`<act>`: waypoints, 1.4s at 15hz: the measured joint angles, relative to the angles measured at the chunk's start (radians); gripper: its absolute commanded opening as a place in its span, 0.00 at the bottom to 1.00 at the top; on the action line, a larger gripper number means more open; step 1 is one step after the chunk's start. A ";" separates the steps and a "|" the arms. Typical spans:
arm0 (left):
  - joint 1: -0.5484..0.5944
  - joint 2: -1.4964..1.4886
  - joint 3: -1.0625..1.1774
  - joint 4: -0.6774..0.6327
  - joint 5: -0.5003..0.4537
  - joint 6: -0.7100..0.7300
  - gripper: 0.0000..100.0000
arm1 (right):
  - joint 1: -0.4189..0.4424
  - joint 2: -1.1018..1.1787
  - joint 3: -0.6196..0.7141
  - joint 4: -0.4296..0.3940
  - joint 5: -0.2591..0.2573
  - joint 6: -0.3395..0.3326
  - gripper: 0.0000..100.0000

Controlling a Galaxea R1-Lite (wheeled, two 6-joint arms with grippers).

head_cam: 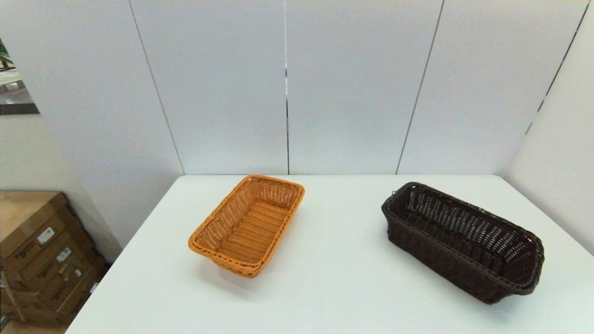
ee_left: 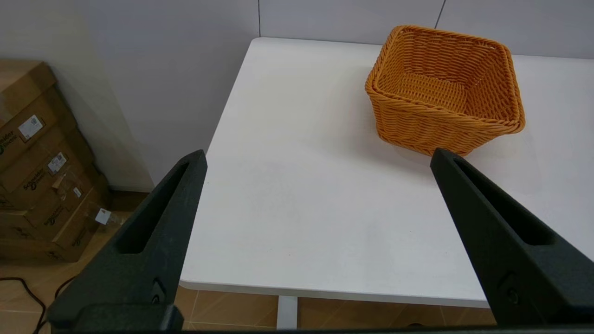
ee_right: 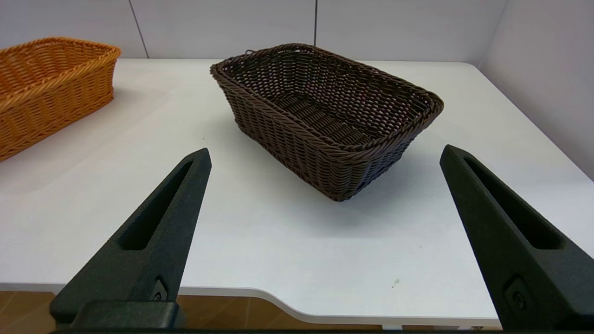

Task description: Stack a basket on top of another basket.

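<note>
I note both hands, left hand point(ee_left: 315, 157) and right hand point(ee_right: 325, 153), wide open and empty off the desk point(head_cam: 334, 278); right should pinch the dark basket point(head_cam: 461, 241) rim squarely before lifting toward the orange basket point(head_cam: 248, 225).

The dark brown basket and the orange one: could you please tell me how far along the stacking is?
Nothing is done yet: the dark brown basket and the orange basket sit apart on the white table. Nothing is in hand; the left tool and right tool are open and empty, short of the table's near edge. Grasping, lifting and stacking all remain.
</note>
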 measured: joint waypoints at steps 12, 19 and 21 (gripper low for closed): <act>0.000 0.000 0.000 0.000 -0.001 0.004 1.00 | 0.000 0.000 0.000 0.000 0.000 0.000 1.00; -0.001 0.000 -0.012 0.007 -0.021 0.036 1.00 | 0.000 0.000 0.000 0.000 0.000 0.000 1.00; -0.001 0.002 -0.032 0.028 -0.032 0.039 1.00 | 0.000 0.000 0.000 0.000 0.000 0.000 1.00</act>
